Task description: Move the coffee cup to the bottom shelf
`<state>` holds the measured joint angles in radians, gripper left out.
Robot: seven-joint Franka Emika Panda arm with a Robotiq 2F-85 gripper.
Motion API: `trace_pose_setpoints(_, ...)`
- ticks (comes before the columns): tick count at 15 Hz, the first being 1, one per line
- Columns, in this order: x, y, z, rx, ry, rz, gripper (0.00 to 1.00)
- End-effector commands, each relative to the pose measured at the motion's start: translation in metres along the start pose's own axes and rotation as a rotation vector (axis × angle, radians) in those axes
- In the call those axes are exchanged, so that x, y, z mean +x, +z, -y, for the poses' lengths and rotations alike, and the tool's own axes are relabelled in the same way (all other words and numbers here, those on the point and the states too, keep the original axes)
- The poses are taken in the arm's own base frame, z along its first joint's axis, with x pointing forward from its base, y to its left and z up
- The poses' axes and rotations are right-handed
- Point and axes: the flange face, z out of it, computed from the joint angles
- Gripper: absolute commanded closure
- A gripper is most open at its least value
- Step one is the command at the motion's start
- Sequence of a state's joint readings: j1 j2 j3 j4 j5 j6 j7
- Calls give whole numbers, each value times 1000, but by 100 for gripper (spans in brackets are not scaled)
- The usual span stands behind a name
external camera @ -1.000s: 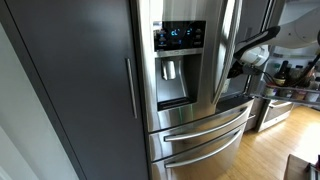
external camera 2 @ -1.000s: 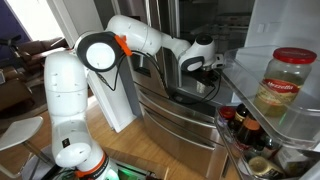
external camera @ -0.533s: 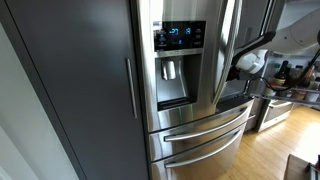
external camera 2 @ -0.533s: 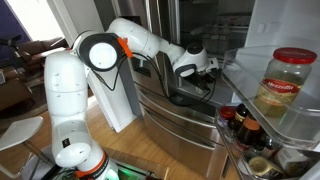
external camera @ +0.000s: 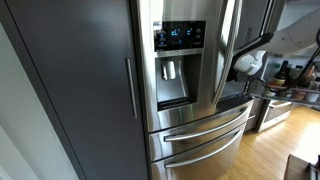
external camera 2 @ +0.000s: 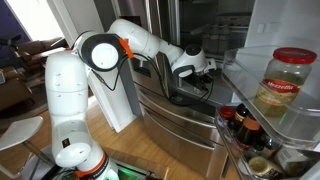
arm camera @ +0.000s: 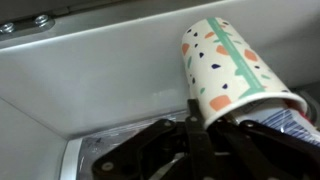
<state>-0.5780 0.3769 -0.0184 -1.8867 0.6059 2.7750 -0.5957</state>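
The coffee cup (arm camera: 231,63) is a white paper cup with coloured confetti marks and a green stripe. In the wrist view it lies tilted, its mouth toward the lower right. My gripper (arm camera: 214,118) is shut on its lower side, with one black finger (arm camera: 194,112) pressed against the cup wall. In both exterior views the gripper (external camera 2: 204,68) (external camera: 243,66) reaches into the open fridge at mid height; the cup itself cannot be made out there. The bottom shelf is hidden from view.
A pale fridge wall and shelf surface (arm camera: 90,85) lie behind the cup. The open fridge door holds a big red-lidded jar (external camera 2: 283,82) and several bottles (external camera 2: 247,130) in a lower bin. The closed door with dispenser (external camera: 180,60) and the drawer handles (external camera: 205,130) lie beside the arm.
Over the last second the gripper moved a little down and outward from the fridge interior, with the cup still in it. It has hardly moved in the last half second.
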Motion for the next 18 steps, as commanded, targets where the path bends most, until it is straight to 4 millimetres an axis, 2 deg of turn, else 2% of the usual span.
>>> trace_pose_setpoints(1, 0, 7, -5, -2, 10, -3, 72)
trace_pose_setpoints(3, 2, 7, -4, 5, 15, -9, 66)
trace_pose_setpoints(7, 8, -1, -3, 5, 16, -10, 35)
trace_pose_setpoints(9, 14, -13, -6, -1, 26, 4, 19)
trace_pose_setpoints(12, 21, -30, -8, -1, 48, 19, 1)
trace_pose_setpoints(18, 31, -51, -9, -24, 57, 56, 0)
